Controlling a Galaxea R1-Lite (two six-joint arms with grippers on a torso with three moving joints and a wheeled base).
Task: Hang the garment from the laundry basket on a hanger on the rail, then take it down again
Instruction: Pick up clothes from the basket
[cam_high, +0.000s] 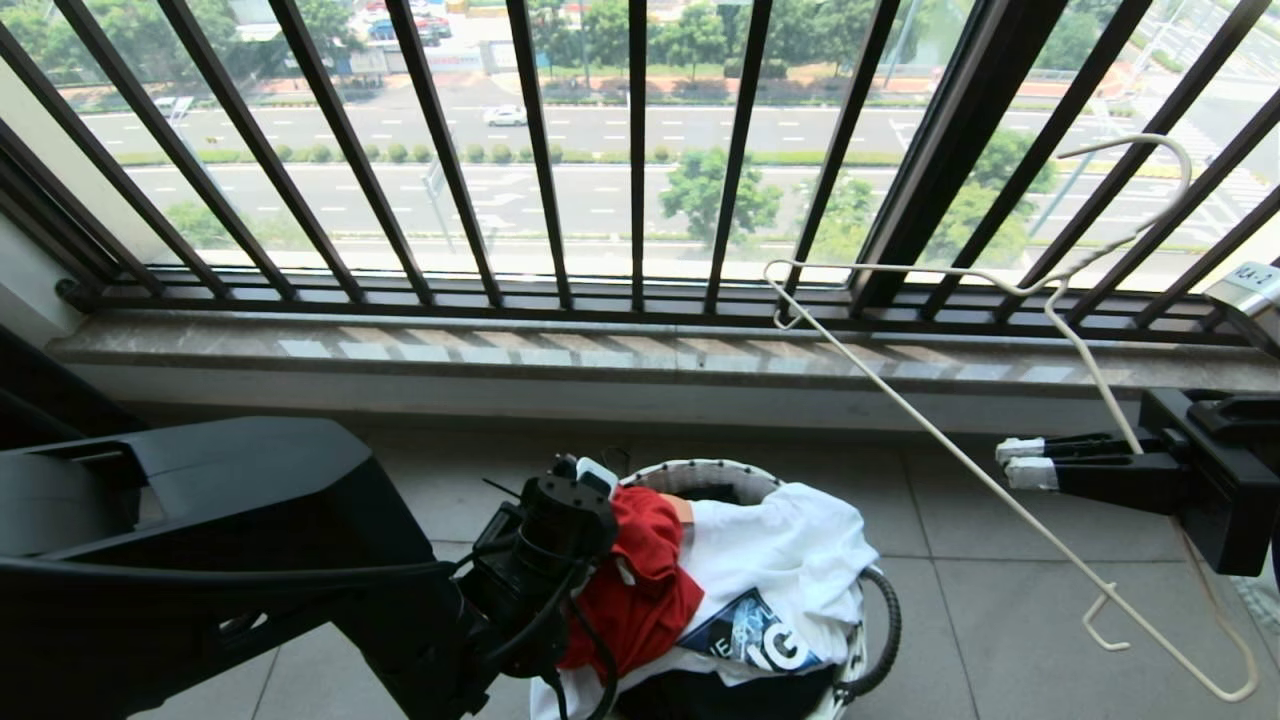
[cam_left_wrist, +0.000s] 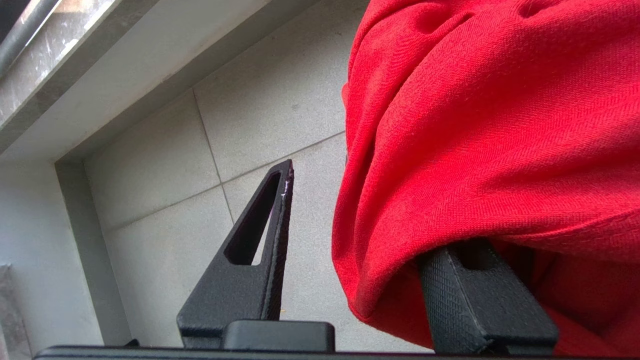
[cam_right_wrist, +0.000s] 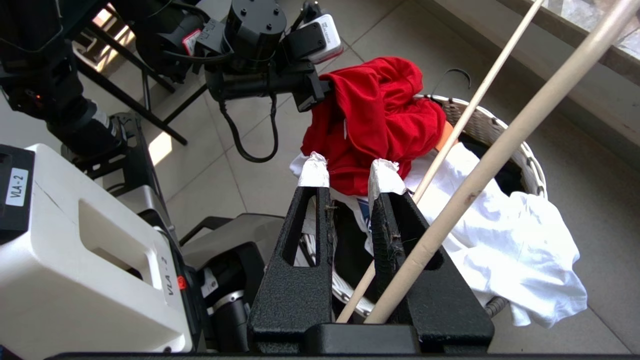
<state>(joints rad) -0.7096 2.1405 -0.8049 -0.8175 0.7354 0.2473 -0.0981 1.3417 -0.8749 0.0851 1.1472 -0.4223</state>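
Over basket (cam_high: 700, 473) | my left gripper (cam_left_wrist: 360, 220) straddled the shirt (cam_high: 640, 580), jaws half shut | right gripper (cam_high: 1020, 462) pinched hanger (cam_high: 960, 270) beside | best: gather deep fold before lifting.

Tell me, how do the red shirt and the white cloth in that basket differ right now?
The red shirt is bunched up high at the left gripper, draped over one finger; the white cloth lies slack, touched by nothing. The red shirt sits on the left of the basket, the white cloth spills over its right rim. Both are crumpled, on the same basket.
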